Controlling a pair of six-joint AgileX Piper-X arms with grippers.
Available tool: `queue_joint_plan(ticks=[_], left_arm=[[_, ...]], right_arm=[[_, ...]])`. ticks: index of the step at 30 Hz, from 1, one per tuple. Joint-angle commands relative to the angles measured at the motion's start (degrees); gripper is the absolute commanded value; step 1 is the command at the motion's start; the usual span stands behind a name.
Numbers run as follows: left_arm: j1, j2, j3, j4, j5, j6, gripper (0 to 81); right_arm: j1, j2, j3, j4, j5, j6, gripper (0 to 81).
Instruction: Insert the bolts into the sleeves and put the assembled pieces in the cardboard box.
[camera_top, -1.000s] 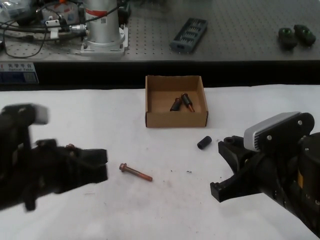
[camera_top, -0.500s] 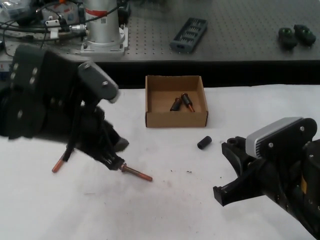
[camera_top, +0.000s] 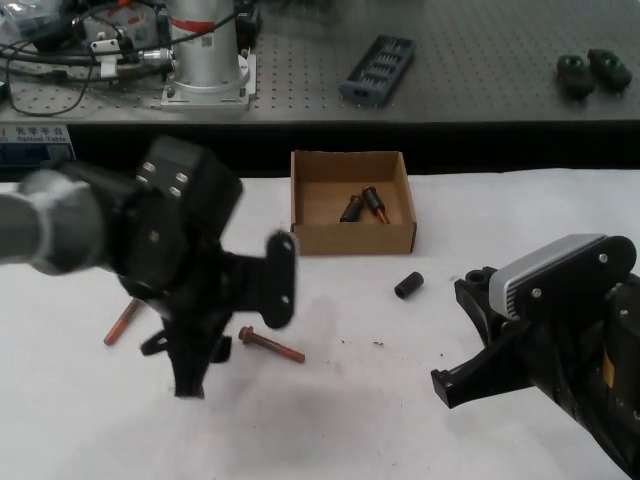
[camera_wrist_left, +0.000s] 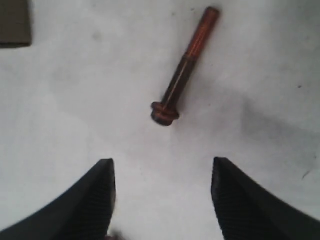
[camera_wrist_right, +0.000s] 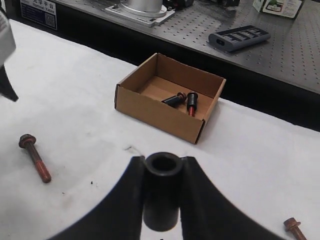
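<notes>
From the high view: the left arm (camera_top: 160, 240) low over a matte white cloth (camera_top: 330, 430), just above a copper-coloured bolt (camera_top: 270, 345) lying flat. A second bolt (camera_top: 120, 322) also flat on the cloth, partly hidden by that arm. Farther back, near the middle, a brown cardboard box (camera_top: 352, 240), topless, with two assembled pieces (camera_top: 350, 209) side by side on its floor. A black loose sleeve (camera_top: 408, 285) on the cloth between the box and the right arm (camera_top: 560, 330), touching neither.

In the left wrist view: the left pincer (camera_wrist_left: 161, 161) spread wide, holding nothing, touching nothing. Black fingers (camera_wrist_left: 240, 205), finely ribbed on the inner faces. The bolt on the cloth ahead of the gap, apart from both tips, with its round flanged head nearest them and its slim straight shank pointing away.

In the right wrist view: the right pincer (camera_wrist_right: 163, 160) pressed against a gripped sleeve (camera_wrist_right: 161, 200), one finger on each flank, both in contact. A matte black tube, upright, hollow bore showing at its upper end. Beyond it the box, thin-walled and straight-sided, with the assembled pieces inside, each black with copper at one end. A third bolt (camera_wrist_right: 294, 226) on the cloth near the pincer, head end in sight.
</notes>
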Motion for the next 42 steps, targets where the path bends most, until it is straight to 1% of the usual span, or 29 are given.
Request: queue_joint_plan(ticks=[1, 3, 7, 14, 18, 21, 25, 32, 34, 36, 37, 40, 41, 42], left_arm=[[-1.11, 2.6, -2.42, 0.03, -0.04, 3.85, 41.9], [-1.38, 3.37, -3.3, 0.03, 0.94, 4.1, 41.9], [-1.42, 3.8, -4.56, 0.02, 5.26, 4.43, 41.9], [-1.42, 5.44, -5.7, 0.17, 3.92, 4.92, 41.7], [-1.42, 6.58, -5.66, 0.03, 3.92, 4.92, 37.3], [-1.42, 7.32, -5.66, -0.93, 3.92, 4.92, 37.3], [-1.42, 8.12, -5.66, -1.54, 5.7, 4.69, 37.3], [-1.42, 10.51, -5.66, -3.05, 5.31, 4.09, 37.3], [-1.42, 11.29, -5.66, -3.36, 5.42, 3.96, 35.8], [-1.42, 12.18, -5.66, -3.36, 4.82, 3.35, 31.6], [-1.42, 12.41, -5.66, -3.36, 4.43, 2.93, 27.6], [-1.42, 13.01, -5.66, -3.36, 3.25, 2.74, 10.7], [-1.42, 13.0, -5.66, -3.36, 3.25, 2.75, 3.9], [-1.42, 13.0, -5.66, -3.36, 3.25, 2.75, 0.5]], right_arm=[[0.1, -0.73, -0.2, -1.18, 0.21, -0.83, 7.1], [0.1, -0.73, -0.2, -1.18, 0.21, -0.83, 7.1], [0.1, -0.73, -0.2, -1.18, 0.21, -0.83, 7.1], [0.1, -0.73, -0.2, -1.42, 0.21, -0.84, 7.1], [0.1, -0.73, -0.2, -1.42, 0.21, -0.84, 7.1], [0.1, -0.73, -0.2, -1.5, 0.21, -0.84, 7.1], [0.1, -0.73, -0.2, -1.54, 0.21, -1.9, 7.1], [0.1, -0.73, -0.2, -1.54, 0.21, -1.9, 7.1], [0.1, -0.73, -0.2, -1.54, 0.21, -1.9, 7.1], [0.1, -0.73, -0.2, -1.54, 0.21, -1.9, 7.1], [0.1, -0.73, -0.2, -1.54, 0.21, -1.9, 7.1], [0.1, -0.73, -0.2, -1.54, 0.21, -2.08, 7.1], [0.1, -0.73, -0.2, -1.54, 0.21, -2.08, 7.1], [0.1, -0.73, -0.2, -1.54, 0.21, -2.08, 7.1]])
